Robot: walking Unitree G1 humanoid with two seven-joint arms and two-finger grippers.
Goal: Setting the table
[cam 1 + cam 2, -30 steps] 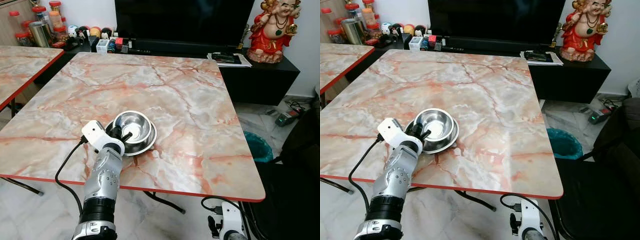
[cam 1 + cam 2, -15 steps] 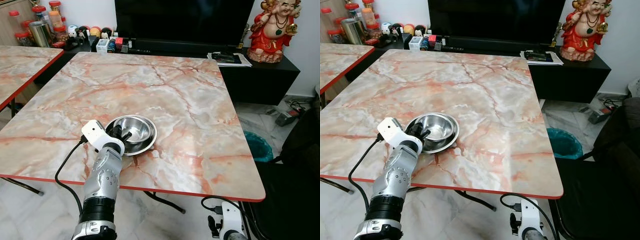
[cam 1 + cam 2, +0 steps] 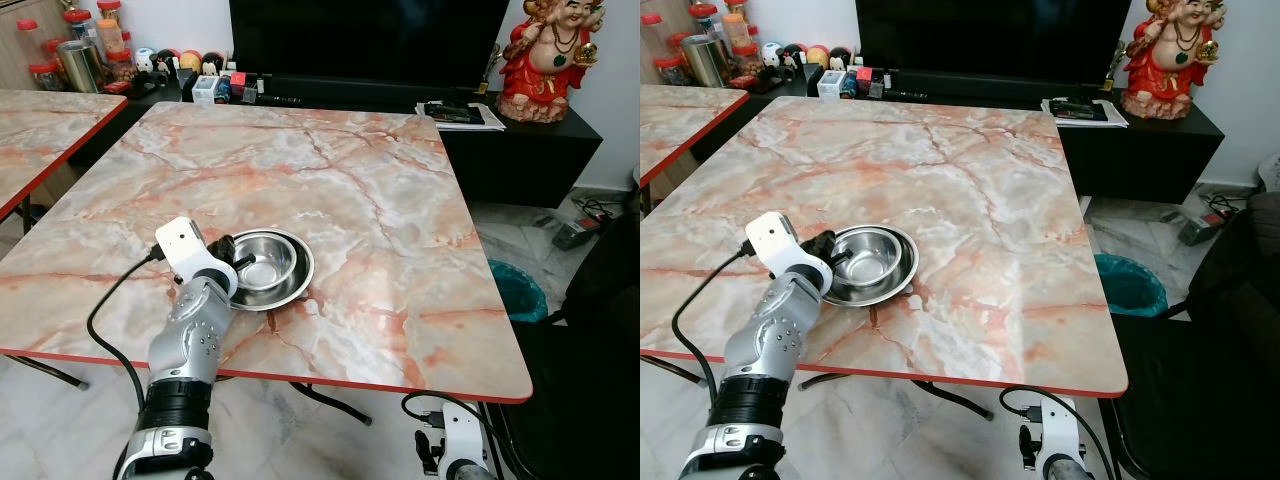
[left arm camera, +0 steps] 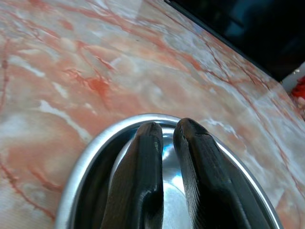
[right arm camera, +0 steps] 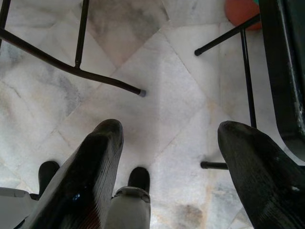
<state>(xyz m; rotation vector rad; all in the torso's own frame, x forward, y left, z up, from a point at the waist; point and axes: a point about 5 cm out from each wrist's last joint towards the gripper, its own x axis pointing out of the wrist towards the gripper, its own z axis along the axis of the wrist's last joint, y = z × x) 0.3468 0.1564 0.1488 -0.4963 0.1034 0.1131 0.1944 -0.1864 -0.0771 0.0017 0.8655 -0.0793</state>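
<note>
A shallow, round stainless-steel bowl (image 3: 266,268) sits on the square table with a pink-and-cream marble-pattern top and red edging (image 3: 330,180), about midway between the table's left and right sides and close to its near edge. The bowl appears to nest in a wider steel dish of the same shine; whether it is one piece or two cannot be told. The robot's silver left arm reaches up from 7 o'clock, and the left gripper (image 4: 166,130) meets the bowl at its 9 o'clock rim. In the left wrist view the two black fingers (image 4: 143,176) lie nearly together, a thin slit between them, their tips over the rim and pointing into the bowl's polished hollow; whether they pinch the rim cannot be told. A black cable (image 3: 110,320) loops from the white camera block (image 3: 180,243) on that wrist.

The right gripper (image 5: 176,143) hangs idle below the table at 5 o'clock, its fingers spread wide with nothing between them, over pale marble floor tiles (image 5: 157,90) and black metal table legs (image 5: 71,67).

Beyond the table at 12 o'clock stands a large black television (image 3: 370,40) on a low black cabinet (image 3: 520,150), with a red-robed laughing figurine (image 3: 555,55) at 1 o'clock and jars and small trinkets (image 3: 95,50) at 11 o'clock. A second marble-pattern table (image 3: 40,130) stands at 10 o'clock, and a teal waste bin (image 3: 515,290) at 3 o'clock.
</note>
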